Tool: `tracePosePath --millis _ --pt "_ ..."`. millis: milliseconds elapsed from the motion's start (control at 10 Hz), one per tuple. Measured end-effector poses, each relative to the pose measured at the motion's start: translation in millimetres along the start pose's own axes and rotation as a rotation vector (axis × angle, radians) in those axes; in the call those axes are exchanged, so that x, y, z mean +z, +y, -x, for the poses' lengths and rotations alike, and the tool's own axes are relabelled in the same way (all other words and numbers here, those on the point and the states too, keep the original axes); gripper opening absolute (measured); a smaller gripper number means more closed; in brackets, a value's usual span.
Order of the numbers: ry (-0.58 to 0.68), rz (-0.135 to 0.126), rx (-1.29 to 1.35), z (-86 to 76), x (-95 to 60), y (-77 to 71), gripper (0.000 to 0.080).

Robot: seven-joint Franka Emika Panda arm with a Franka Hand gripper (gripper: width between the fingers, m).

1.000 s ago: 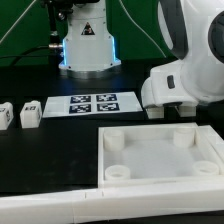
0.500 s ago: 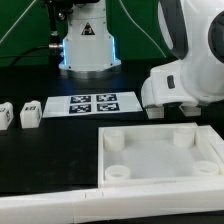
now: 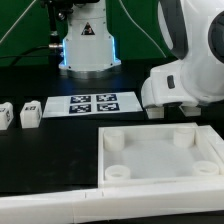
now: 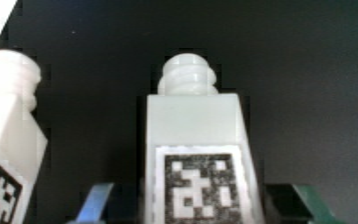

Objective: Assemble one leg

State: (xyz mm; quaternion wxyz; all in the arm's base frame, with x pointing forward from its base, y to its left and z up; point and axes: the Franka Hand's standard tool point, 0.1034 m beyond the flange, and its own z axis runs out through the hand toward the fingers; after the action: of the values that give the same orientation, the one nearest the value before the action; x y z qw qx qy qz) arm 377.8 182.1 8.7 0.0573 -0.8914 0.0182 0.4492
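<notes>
In the wrist view a white leg with a black-and-white tag and a rounded peg tip lies on the black table between my fingers. My gripper is closed on the leg, with a dark finger pad against each of the leg's sides. A second leg lies beside it, outside the jaws. In the exterior view the arm's white housing hides the gripper and most of these two legs. Two more legs stand at the exterior view's left.
The large white square panel with round corner sockets lies at the front. The marker board lies behind it in the middle. The robot base stands at the back. A white bar runs along the front edge.
</notes>
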Motion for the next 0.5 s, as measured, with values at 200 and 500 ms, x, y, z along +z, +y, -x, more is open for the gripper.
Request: tracePosePath --millis 200,500 --pt "0.009 -0.006 -0.003 -0.3 -6.0 3.7 0.029" --pt "0.107 -0.014 -0.023 8.4 -53.1 5.8 0.029"
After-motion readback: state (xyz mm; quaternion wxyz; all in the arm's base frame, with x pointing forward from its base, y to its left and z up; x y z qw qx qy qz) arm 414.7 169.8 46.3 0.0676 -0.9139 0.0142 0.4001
